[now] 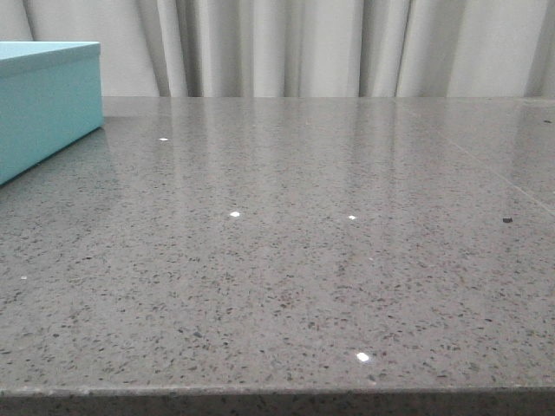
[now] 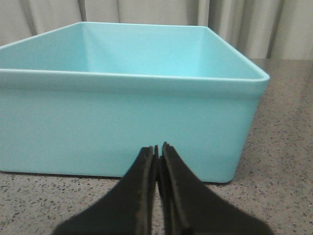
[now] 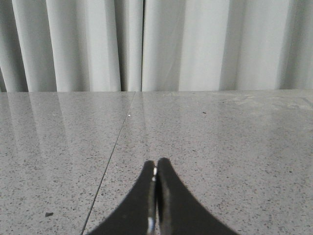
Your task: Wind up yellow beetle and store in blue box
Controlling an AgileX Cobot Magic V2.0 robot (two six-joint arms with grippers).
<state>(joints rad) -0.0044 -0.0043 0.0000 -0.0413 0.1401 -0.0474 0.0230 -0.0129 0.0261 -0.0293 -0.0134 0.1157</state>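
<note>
Blue box (image 1: 43, 100): far left of the front view, cut off by the frame edge; stands on the counter (image 1: 286, 260). Light turquoise, flat matte sides, one corner facing the middle of the counter.
Blue box, left wrist view (image 2: 127, 122): open at the top, rim rounded; as much of the inside as shows is plain turquoise wall, floor hidden by the near wall. Near wall faces the camera.
Yellow beetle: cannot be made out in any of the three views; whether it lies in the box cannot be told.
Left gripper (image 2: 158, 147): dark jaws pressed together, only a thin seam between them, nothing held. Tips are held well above the counter, in front of the box's near wall; touching or apart cannot be told.
Counter: grey speckled stone, glossy, small bright glints of light; a thin seam runs across it in the right wrist view.
Right gripper (image 3: 156, 164): jaws closed tight, nothing between them, over bare counter.
Curtain (image 1: 347, 48): pale, pleated, behind the far counter edge in all views.
</note>
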